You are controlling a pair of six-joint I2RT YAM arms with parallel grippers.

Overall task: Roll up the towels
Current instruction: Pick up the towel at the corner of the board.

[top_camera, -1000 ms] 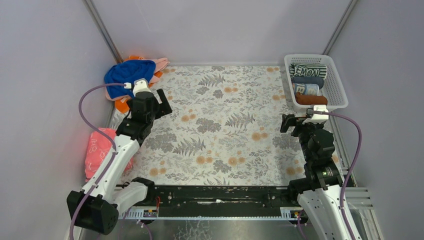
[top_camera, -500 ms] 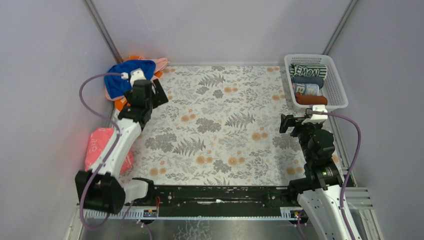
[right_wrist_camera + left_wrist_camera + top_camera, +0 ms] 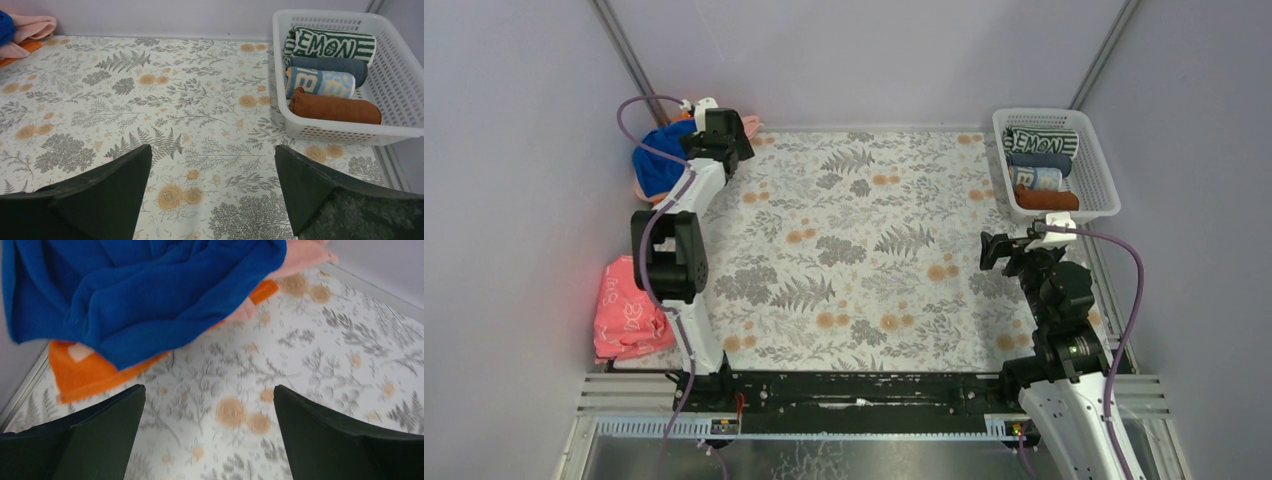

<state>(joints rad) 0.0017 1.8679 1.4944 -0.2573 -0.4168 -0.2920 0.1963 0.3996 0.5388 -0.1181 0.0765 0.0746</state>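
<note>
Floral tablecloth (image 3: 864, 250) | basket (image 3: 320, 134): striped towel (image 3: 330, 46) reads "EMON" | left gripper (image 3: 209, 400), right gripper (image 3: 213, 157): jaws apart, empty

The left arm (image 3: 682, 240) reaches far forward on its own side, elbow raised. Its left tool (image 3: 209, 388) tips downward, jaws spread wide and holding nothing. The right arm (image 3: 1064, 310) is folded near its base. Its right tool (image 3: 212, 148) points forward, nearly level, jaws equally wide and empty.

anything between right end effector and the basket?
Nothing. The right wrist view shows only bare floral mat between the open right end effector and the white basket.
</note>
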